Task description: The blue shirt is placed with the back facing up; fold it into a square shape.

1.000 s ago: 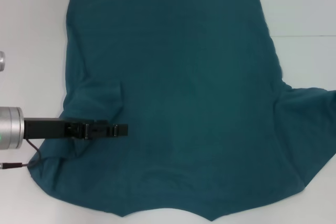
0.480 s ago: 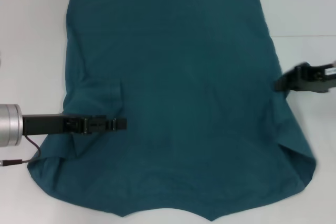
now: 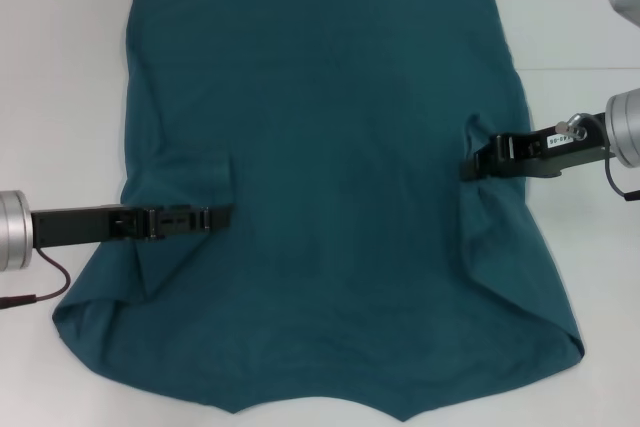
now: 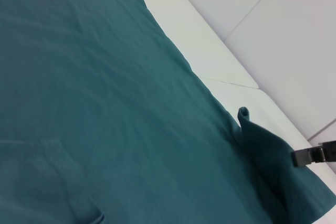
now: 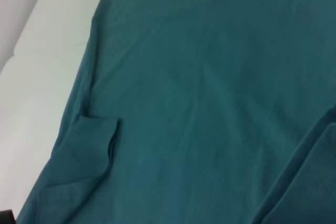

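On the white table, spread flat with plain side up: the shirt, both sleeves folded inward over the body. At its left side, over the folded sleeve, the left end effector, lying low on the cloth; open or closed, cannot tell. At the right side, the right end effector, closed on a raised fold of sleeve.
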`<action>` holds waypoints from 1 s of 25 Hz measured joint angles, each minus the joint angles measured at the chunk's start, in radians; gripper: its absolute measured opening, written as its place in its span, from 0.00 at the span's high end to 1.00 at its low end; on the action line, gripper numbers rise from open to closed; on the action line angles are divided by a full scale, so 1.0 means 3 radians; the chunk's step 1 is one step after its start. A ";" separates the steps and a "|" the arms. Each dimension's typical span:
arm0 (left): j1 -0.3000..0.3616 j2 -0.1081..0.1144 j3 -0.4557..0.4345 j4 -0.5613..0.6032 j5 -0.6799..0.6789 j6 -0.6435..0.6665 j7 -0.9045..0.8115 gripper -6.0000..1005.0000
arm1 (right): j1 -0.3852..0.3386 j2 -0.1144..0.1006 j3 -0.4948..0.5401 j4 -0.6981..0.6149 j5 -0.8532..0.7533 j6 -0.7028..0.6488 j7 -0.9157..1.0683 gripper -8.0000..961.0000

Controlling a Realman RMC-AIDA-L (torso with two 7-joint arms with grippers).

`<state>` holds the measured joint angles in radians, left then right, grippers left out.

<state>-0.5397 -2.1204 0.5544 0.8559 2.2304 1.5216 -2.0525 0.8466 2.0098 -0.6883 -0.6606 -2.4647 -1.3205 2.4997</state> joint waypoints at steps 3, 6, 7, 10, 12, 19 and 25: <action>0.0003 0.0004 -0.0002 -0.0003 0.0000 0.0000 -0.0001 0.14 | -0.0007 0.0003 0.0002 0.0006 0.0052 -0.0003 -0.0010 0.91; 0.0008 0.0006 -0.0031 -0.0005 -0.0003 0.0000 -0.0007 0.14 | -0.0076 -0.0032 0.0019 0.0009 0.0306 -0.0047 -0.0070 0.91; 0.0009 0.0006 -0.0055 -0.0005 -0.0004 0.0000 -0.0018 0.14 | -0.0106 -0.0053 0.0019 0.0019 0.0424 -0.0074 -0.0101 0.91; 0.0013 0.0014 -0.0172 0.0000 -0.0007 0.0015 -0.0140 0.14 | -0.0176 -0.0145 0.0022 0.0108 0.0706 -0.0190 -0.0186 0.81; 0.0025 0.0049 -0.0294 0.0008 -0.0010 0.0046 -0.0384 0.14 | -0.0204 -0.0220 0.0023 0.0182 0.0825 -0.0259 -0.0205 0.72; 0.0151 0.0224 -0.0474 0.0023 0.0032 0.0347 -0.1280 0.14 | -0.0383 -0.0403 0.0076 0.0185 0.0926 -0.0549 -0.0177 0.54; 0.0288 0.0250 -0.0811 0.0191 0.0269 0.0629 -0.1632 0.15 | -0.0505 -0.0496 0.0220 0.0174 0.0930 -0.0718 -0.0172 0.37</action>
<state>-0.4532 -2.0454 0.3110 0.9133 2.3111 1.7101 -2.5422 0.6951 1.8609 -0.6223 -0.6083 -2.1857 -1.5358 2.4483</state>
